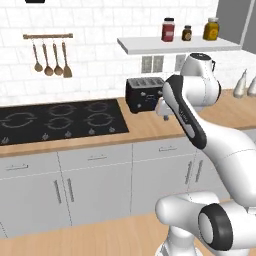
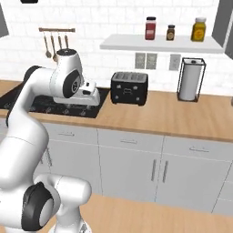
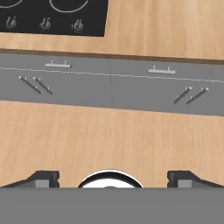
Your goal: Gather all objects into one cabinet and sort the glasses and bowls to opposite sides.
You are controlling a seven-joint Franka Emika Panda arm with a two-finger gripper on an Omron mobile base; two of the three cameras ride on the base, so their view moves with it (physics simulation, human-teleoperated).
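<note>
Wall shelf (image 2: 136, 44): three jars (image 2: 150, 28). Counter (image 2: 173, 113): toaster (image 2: 129, 88). Tool (image 3: 112, 177) fingers apart, nothing between.

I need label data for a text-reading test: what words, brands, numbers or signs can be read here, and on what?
None can be read.
Jars on the wall shelf: label patches too small and blurred.
Toaster: no legible marking.
Stove knobs: no legible marks.

Base views flanking the toaster (image 1: 145, 94); hand view down at drawers (image 3: 109, 76)
</note>
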